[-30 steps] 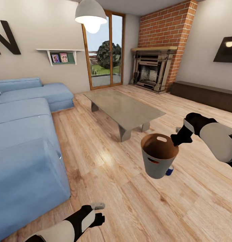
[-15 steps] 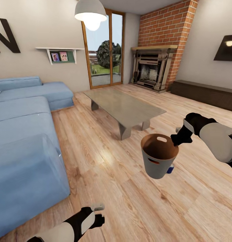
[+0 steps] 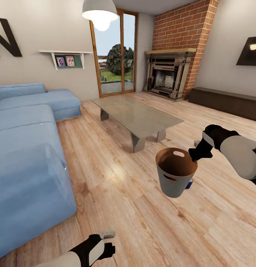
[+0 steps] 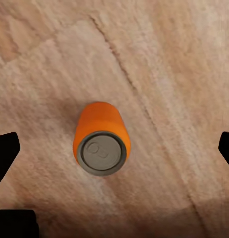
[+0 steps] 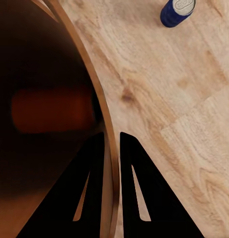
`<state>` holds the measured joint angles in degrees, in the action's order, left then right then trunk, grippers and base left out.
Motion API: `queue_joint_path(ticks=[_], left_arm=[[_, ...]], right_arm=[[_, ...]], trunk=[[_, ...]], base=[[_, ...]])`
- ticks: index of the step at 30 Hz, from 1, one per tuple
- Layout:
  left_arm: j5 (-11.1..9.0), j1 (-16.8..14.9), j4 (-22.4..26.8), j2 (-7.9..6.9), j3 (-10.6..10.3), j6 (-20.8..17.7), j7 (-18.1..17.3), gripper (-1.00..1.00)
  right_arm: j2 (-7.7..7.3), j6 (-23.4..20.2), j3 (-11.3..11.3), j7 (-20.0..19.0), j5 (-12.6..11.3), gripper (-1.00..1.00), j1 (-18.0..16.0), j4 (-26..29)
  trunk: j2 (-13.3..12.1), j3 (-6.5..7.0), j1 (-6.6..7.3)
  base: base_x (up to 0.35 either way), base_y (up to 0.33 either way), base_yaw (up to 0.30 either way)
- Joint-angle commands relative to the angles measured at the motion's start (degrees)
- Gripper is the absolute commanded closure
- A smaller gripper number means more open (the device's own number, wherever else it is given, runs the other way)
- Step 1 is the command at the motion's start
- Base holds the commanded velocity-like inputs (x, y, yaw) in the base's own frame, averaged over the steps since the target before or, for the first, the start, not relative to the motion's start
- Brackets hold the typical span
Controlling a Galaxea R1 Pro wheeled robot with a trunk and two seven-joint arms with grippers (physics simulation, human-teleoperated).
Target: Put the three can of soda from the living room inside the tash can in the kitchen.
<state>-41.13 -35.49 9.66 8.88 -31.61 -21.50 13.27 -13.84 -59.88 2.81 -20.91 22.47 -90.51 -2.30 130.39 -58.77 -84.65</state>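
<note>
Living-room floor (image 3: 116, 178); right jaws clamped on bin (image 3: 176, 177) rim, left jaws wide over can (image 4: 100, 140).

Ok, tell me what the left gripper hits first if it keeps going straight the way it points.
Most likely the orange soda can, standing upright on the wood floor. It sits between the open left gripper fingers, its top facing the camera. How far off it is cannot be judged from this view.

head: high, looking forward-down across living room floor (image 3: 116, 193) | left wrist: close, straight down on orange soda can (image 4: 100, 139) | right wrist: very close along trash can (image 5: 102, 129) rim; shares bin (image 3: 175, 173) and floor with head
</note>
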Motion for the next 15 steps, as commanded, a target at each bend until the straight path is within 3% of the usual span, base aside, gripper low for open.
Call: queue_joint_path(ticks=[1, 15], left_arm=[[0.0, 0.1, 0.0, 0.00, 0.0, 0.0, 0.0, -1.00], [0.0, 0.2, 0.0, 0.00, 0.1, 0.1, 0.0, -1.00]], right_arm=[[-0.02, -0.1, 0.8, -0.2, -0.9, 1.00, 0.0, 0.0], [0.00, -0.1, 0.7, -0.2, -0.9, 1.00, 0.0, 0.0]], trunk=[[0.4, -0.17, -0.22], [6.0, -2.69, -3.29]], base=[[0.000, 0.000, 0.000], [0.000, 0.000, 0.000]])
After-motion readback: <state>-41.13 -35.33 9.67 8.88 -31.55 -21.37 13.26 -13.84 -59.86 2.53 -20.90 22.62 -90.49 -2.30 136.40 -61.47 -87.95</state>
